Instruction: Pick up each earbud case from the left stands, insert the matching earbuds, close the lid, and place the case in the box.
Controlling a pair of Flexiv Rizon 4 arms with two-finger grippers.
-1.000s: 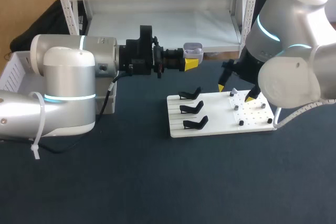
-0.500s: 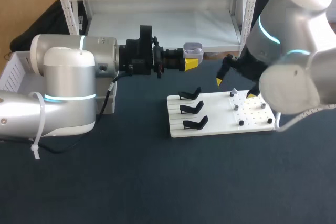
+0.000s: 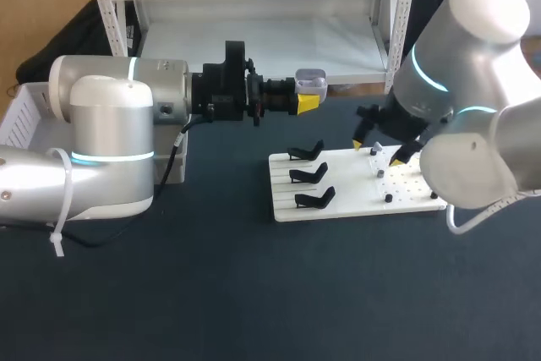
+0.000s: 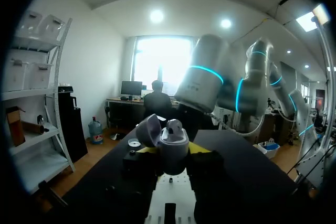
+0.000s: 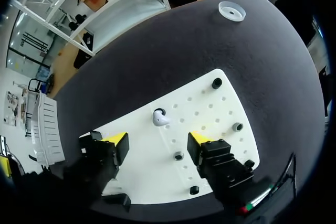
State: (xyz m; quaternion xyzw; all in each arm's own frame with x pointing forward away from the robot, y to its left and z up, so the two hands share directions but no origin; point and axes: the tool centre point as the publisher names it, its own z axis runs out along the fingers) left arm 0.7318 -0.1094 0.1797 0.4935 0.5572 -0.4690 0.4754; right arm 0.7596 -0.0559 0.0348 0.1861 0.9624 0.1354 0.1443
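My left gripper (image 3: pixel 306 95) is shut on a lavender earbud case (image 3: pixel 310 81), held in the air behind the white board (image 3: pixel 338 207). In the left wrist view the case (image 4: pixel 172 145) sits between the fingers with its lid (image 4: pixel 148 129) swung open and a white earbud (image 4: pixel 175 126) showing in it. My right gripper (image 3: pixel 378 151) hangs open over the board's pegged half. A white earbud (image 5: pixel 159 117) rests on a peg just ahead of the right gripper (image 5: pixel 157 140), between the lines of the fingers and untouched. Three black stands (image 3: pixel 309 173) on the board's left half carry nothing.
A white slatted box (image 3: pixel 25 112) sits at the table's left, behind my left arm. Small black pegs (image 5: pixel 217 83) dot the board (image 5: pixel 210 108). A white round cap (image 5: pixel 231 10) lies on the dark table beyond the board.
My right gripper lifted a little, then came back down over the board's pegs, and its fingers drew closer together. The left arm and the case have not moved.
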